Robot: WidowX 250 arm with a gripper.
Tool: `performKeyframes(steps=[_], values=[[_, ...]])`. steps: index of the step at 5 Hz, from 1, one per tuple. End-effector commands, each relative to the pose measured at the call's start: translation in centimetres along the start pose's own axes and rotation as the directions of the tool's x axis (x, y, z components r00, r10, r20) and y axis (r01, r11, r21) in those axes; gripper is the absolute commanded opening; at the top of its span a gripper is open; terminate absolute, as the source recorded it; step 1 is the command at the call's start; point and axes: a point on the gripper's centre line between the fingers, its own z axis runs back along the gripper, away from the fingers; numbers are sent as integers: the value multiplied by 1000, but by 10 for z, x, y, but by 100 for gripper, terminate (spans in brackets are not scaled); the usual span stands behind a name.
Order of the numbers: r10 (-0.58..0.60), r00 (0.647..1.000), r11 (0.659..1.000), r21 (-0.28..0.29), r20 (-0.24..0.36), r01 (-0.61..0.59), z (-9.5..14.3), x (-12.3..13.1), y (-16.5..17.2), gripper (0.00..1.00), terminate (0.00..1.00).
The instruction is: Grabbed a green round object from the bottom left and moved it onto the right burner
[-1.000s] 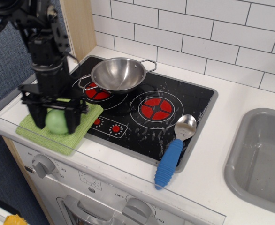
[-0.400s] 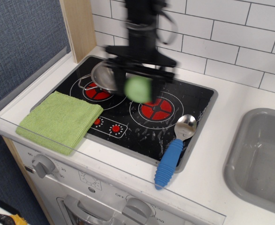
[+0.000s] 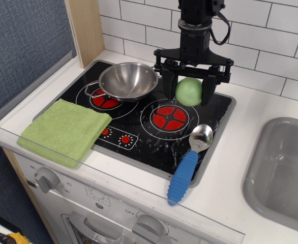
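The green round object (image 3: 189,91) is a smooth pale-green ball held between the fingers of my gripper (image 3: 188,93). The gripper is shut on it and holds it in the air over the far right part of the stove, just behind the red right burner (image 3: 170,117). The black arm rises straight up from the gripper to the top edge of the view. The ball does not touch the burner.
A steel pan (image 3: 128,80) sits on the left burner. A folded green cloth (image 3: 65,130) lies at the stove's front left. A spoon with a blue handle (image 3: 189,160) lies at the stove's front right. A grey sink (image 3: 284,173) is at the right.
The gripper lifted the ball off the green cloth at the left, carried it right past the pan, and now holds it behind the right burner.
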Motion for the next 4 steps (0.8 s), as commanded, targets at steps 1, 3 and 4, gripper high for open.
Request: performKeyframes(steps=[1,3,4], values=[[-5,1000,999,43,-16,6,-15,9,-1,0,0],[-55,998,998,41,-30,57,-26,12,-4,0,0],[-76,997,997,35,-10,76,-17,12,-3,100,0]])
